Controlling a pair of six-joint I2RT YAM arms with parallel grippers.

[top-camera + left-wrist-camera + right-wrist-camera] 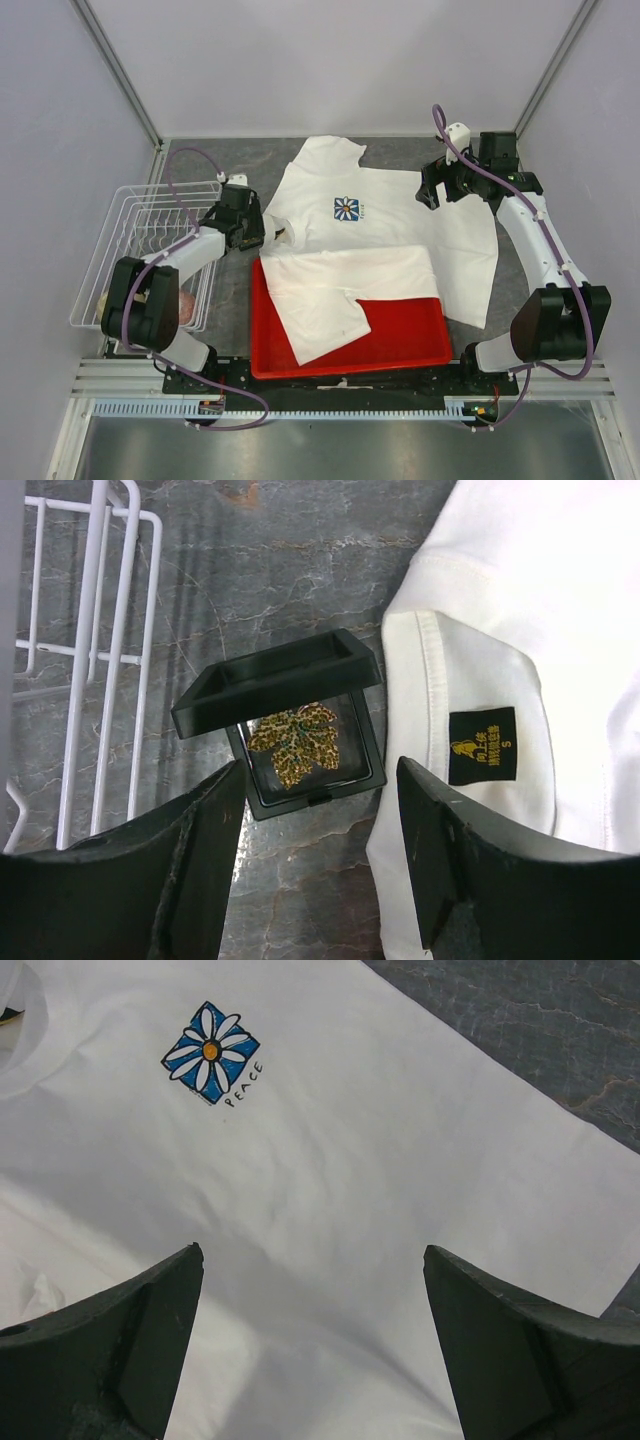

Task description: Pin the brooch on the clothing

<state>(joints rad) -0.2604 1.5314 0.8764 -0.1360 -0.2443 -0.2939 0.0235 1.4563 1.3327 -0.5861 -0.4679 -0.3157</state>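
The brooch [292, 742], a gold leaf-like ornament, lies in a small open black box [275, 680] on the grey table, just left of the collar of the white T-shirt [520, 600]. My left gripper [318, 777] is open and empty, hovering just short of the box, which also shows in the top view [281, 233]. The T-shirt [400, 215] lies flat with its blue daisy print [347, 209] facing up. My right gripper [312, 1255] is open and empty above the shirt's body, to one side of the print [211, 1052].
The near side of the white T-shirt [340, 290] lies across a red tray [400, 335] at the front. A white wire basket [130, 250] stands at the left, its bars showing in the left wrist view [100, 630]. Enclosure walls stand on both sides.
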